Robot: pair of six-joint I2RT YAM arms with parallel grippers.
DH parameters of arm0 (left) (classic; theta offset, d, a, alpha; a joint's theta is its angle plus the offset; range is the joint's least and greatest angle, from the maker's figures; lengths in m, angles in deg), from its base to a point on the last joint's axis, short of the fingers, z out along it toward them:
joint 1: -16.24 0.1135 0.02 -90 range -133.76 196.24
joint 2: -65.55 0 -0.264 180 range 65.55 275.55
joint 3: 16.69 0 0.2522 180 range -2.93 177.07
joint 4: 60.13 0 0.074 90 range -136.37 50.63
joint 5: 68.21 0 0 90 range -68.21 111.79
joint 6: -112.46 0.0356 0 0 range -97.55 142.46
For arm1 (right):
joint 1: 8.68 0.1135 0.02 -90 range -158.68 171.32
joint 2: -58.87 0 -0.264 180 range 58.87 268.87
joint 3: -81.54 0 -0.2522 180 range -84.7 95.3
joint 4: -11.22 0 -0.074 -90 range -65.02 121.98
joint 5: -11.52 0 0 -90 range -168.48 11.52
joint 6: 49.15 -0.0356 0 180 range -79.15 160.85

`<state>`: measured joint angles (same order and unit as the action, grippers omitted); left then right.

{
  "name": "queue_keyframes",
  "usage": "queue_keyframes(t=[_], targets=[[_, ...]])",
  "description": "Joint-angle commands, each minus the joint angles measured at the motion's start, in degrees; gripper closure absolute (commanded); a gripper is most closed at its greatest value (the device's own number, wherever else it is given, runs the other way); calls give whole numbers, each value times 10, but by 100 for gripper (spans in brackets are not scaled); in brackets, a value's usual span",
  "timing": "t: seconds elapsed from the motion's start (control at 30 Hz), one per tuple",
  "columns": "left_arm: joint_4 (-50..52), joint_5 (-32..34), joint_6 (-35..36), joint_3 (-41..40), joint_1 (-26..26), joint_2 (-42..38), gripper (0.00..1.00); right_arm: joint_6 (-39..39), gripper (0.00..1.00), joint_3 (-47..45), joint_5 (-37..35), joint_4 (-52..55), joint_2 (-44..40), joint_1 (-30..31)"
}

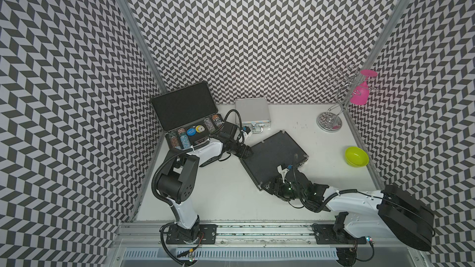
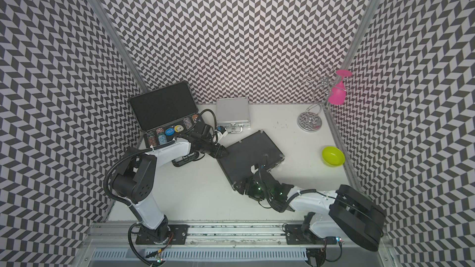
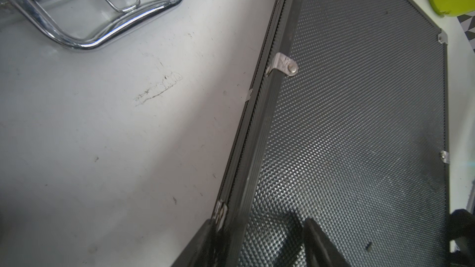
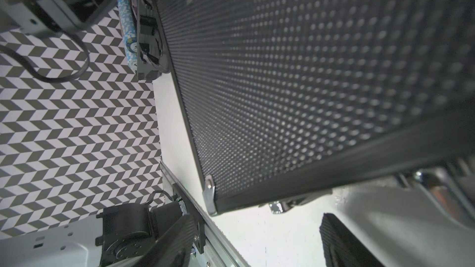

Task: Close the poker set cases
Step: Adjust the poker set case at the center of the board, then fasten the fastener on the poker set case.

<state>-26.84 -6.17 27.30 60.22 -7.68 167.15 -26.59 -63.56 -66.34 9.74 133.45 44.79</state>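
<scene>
The medium black case [image 1: 273, 157] with silver fittings lies slanted mid-table, its dimpled lid [image 3: 359, 124] down. My left gripper [image 1: 246, 153] is open at its far left corner; one finger [image 3: 203, 242] is beside the case's side, the other [image 3: 318, 245] over the lid. My right gripper [image 1: 272, 187] stands open at the near corner, with only bare table between its fingers [image 4: 180, 237]. The large black case [image 1: 185, 114] stands open at the back left, chips showing. The small silver case [image 1: 253, 111] is shut at the back.
A lime green bowl [image 1: 356, 156] sits at the right. A chrome stand [image 1: 331, 122] with a pink glass [image 1: 359, 93] hanging on it is in the back right corner. The silver case's handle [image 3: 102, 39] lies near the left gripper. Patterned walls close three sides.
</scene>
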Motion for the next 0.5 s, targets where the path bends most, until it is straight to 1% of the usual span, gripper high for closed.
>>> queue_keyframes(t=[0.0, 0.2, 0.37, 0.47], targets=[[36, -7, -1, -15, -7, -4, 44, -26, 21, 0, -18, -53, 16, 3], [35, -7, -1, -21, -7, -5, 44, -29, 23, 4, -16, -75, 33, 4], [35, -8, -1, -21, -8, -3, 45, -32, 23, 8, -19, -72, 45, 4], [35, -10, -2, -22, -9, -4, 45, -45, 23, -1, -20, -95, 49, 4]])
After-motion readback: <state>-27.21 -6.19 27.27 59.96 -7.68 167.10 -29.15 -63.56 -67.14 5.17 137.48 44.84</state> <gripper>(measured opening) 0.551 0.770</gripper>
